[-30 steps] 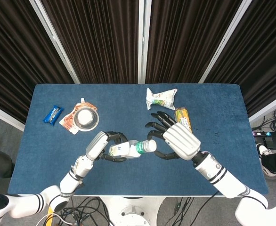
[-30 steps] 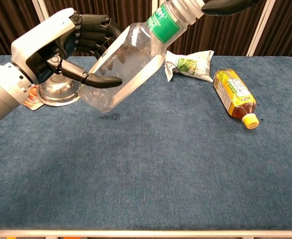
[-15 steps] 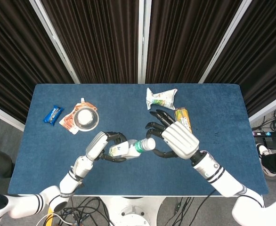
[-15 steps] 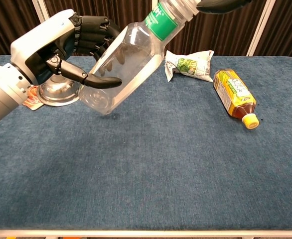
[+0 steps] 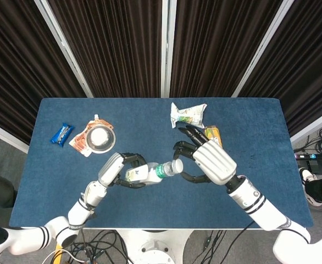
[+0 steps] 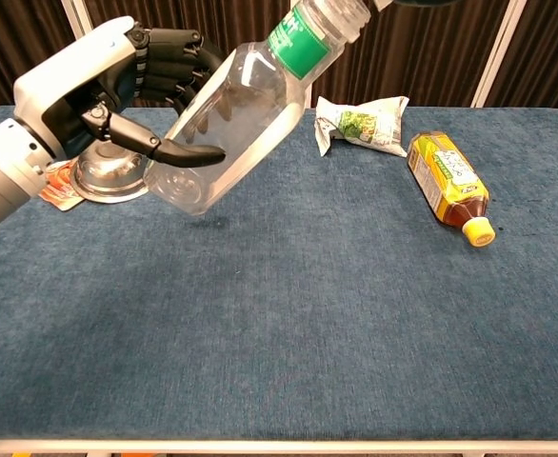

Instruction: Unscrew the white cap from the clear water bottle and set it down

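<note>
My left hand (image 5: 118, 170) grips the clear water bottle (image 5: 140, 174) around its body and holds it tilted above the blue table, neck pointing right and up. The chest view shows that hand (image 6: 81, 88) wrapped around the bottle (image 6: 229, 124), whose green neck label (image 6: 294, 40) sits near the top edge; the cap is cut off there. In the head view the white cap (image 5: 176, 166) is just off the end of the neck. My right hand (image 5: 209, 160) hovers at the cap with fingers spread above it and thumb below it, a small gap showing.
A yellow tea bottle (image 6: 448, 181) lies on the right and a green-and-white snack packet (image 6: 365, 124) behind it. At the left stand a metal bowl (image 5: 101, 137) on an orange pouch (image 5: 79, 143) and a blue wrapper (image 5: 62, 133).
The left hand has moved the bottle a little, its neck shifting left in the chest view. The right hand has drifted slightly with it, staying at the cap.
</note>
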You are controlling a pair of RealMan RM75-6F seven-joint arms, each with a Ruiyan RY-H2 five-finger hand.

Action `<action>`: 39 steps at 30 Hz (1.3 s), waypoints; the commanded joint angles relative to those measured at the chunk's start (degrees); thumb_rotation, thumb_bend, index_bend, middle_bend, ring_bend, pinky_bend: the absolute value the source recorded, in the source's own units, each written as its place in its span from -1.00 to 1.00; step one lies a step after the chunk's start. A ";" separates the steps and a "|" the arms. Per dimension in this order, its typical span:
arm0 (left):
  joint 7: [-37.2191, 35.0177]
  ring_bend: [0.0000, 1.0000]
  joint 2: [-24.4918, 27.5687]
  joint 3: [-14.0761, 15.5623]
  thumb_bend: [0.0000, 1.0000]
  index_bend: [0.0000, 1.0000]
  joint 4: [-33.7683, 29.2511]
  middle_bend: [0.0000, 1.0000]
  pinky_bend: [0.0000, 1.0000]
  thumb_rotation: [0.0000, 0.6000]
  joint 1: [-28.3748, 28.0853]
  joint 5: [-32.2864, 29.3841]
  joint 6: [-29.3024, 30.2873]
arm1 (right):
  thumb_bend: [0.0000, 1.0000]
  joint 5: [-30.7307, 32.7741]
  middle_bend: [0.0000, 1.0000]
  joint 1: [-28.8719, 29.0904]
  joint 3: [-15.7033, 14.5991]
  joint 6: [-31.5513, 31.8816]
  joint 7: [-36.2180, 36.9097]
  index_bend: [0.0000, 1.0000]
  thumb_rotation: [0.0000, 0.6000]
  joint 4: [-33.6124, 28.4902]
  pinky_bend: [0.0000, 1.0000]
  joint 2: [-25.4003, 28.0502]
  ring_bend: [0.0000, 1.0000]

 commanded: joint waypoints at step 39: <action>43.36 -0.53 11.37 3.05 -0.51 -0.50 -7.64 -0.48 -0.31 1.00 6.49 -13.36 -12.81 | -0.23 17.90 -0.47 8.16 -7.93 -21.36 -9.86 0.15 1.00 24.74 -1.00 -16.33 -1.00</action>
